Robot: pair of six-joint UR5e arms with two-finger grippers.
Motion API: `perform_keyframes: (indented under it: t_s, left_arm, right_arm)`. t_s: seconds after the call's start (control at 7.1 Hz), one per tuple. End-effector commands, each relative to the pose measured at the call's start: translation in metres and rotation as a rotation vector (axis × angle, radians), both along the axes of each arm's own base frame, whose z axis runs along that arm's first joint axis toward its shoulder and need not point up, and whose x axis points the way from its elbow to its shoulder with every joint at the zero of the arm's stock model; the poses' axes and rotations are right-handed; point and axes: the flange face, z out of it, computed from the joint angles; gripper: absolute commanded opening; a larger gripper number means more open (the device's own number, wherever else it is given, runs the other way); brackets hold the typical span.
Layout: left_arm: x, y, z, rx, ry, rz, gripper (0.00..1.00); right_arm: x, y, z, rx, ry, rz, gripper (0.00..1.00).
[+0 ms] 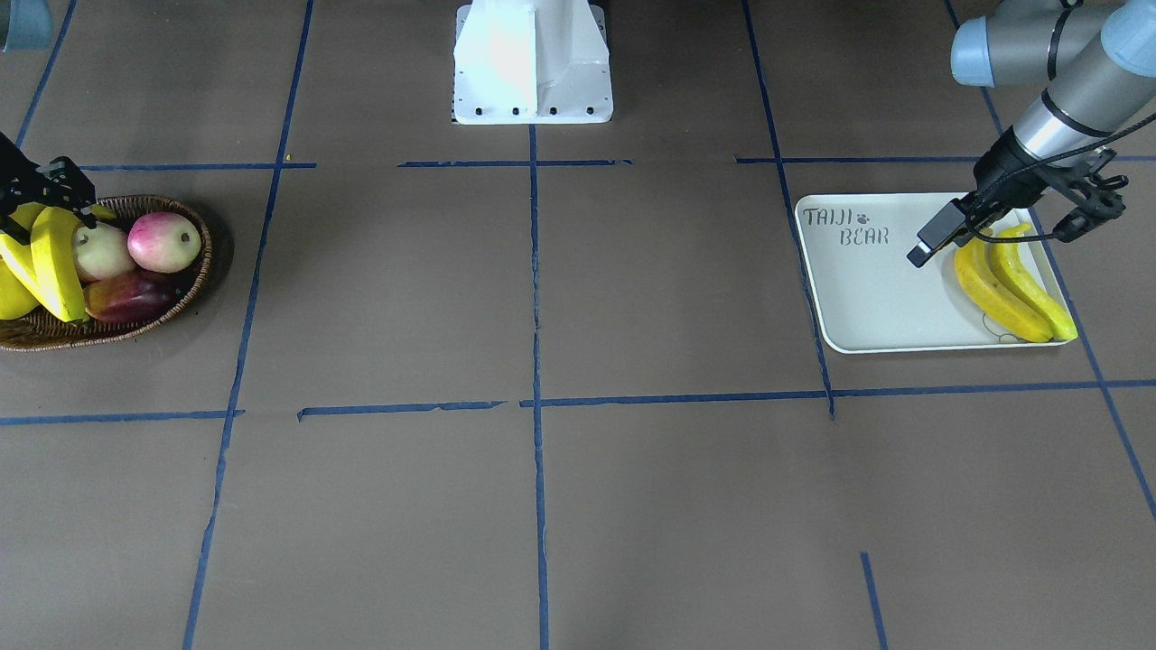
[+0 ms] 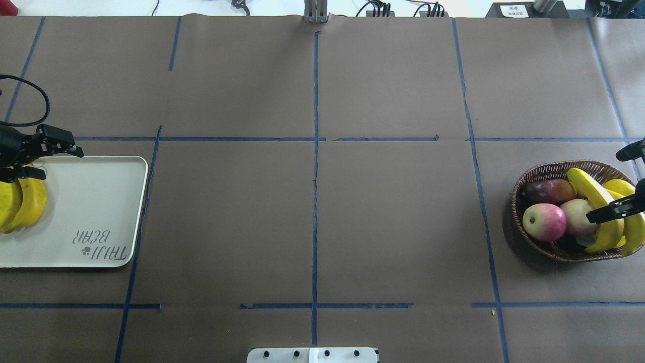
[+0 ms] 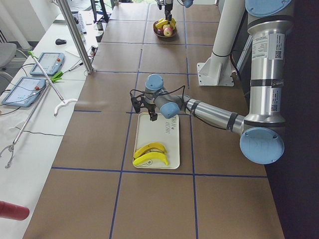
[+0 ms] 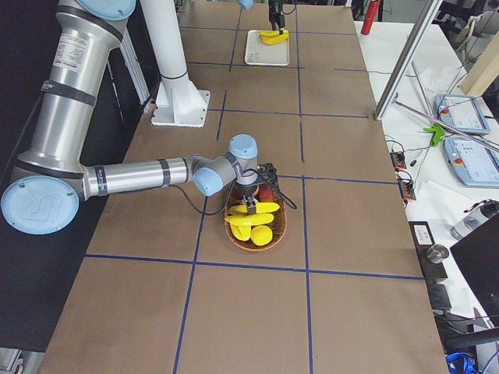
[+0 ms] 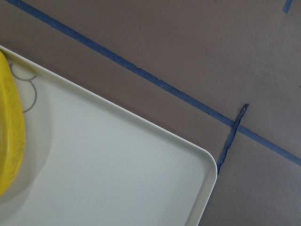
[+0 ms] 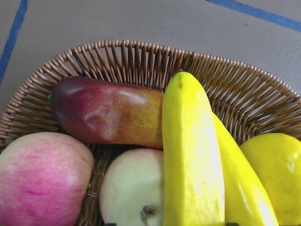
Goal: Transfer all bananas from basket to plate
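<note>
bananas look: four, long, curved, bright yellow, smooth glossy plastic.
plate bananas [image 1: 1002, 289]: two, side by side and touching, at the 9 o'clock edge of the plate [image 2: 101, 201] in the overhead view.
basket bananas [image 2: 584, 184]: two, propped on other fruit at the 3 o'clock side of the basket [image 2: 554, 169].
materials: basket is oval brown woven wicker; plate is pale cream with rounded corners and "TAIJI BEAR" print.
left gripper [image 2: 63, 161]: spread, empty, at 1 o'clock of plate bananas.
right gripper [image 2: 609, 210]: spread, straddling the top basket banana; contact unclear.
other fruit: pink apple [image 2: 544, 222], dark red mango [image 2: 552, 190], at the basket's 9 o'clock.
</note>
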Motion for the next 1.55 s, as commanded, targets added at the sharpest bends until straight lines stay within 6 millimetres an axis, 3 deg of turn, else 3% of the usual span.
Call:
perform_keyframes:
  t_s: [0.0,0.28,0.85,0.99,1.13,1.27,1.41]
  left_arm:
    - [0.001,0.0,0.0,-0.001,0.0,0.001,1.0]
    - [0.0,0.001,0.001,-0.002,-0.001,0.001,1.0]
    - [0.0,0.001,0.001,-0.001,-0.001,0.002,1.0]
    - [0.0,0.001,0.001,-0.002,-0.001,0.001,1.0]
    - [0.0,0.001,0.001,-0.001,-0.001,0.002,1.0]
    - [0.0,0.001,0.001,-0.001,-0.001,0.002,1.0]
    - [0.001,0.001,0.0,0.002,0.001,0.003,1.0]
  right_arm:
    - [-0.003,-0.001,-0.002,-0.001,-0.001,-0.002,0.66]
    - [-0.011,-0.002,-0.004,-0.001,-0.003,-0.018,0.52]
    - [-0.012,-0.002,0.002,-0.007,0.002,-0.021,0.51]
    - [-0.012,-0.002,0.002,-0.006,0.003,-0.02,0.43]
    - [-0.011,-0.002,0.001,-0.005,0.0,-0.019,0.23]
    - [-0.011,-0.002,-0.005,0.004,-0.013,-0.021,0.15]
    - [-0.006,-0.002,-0.029,0.03,-0.041,-0.016,0.15]
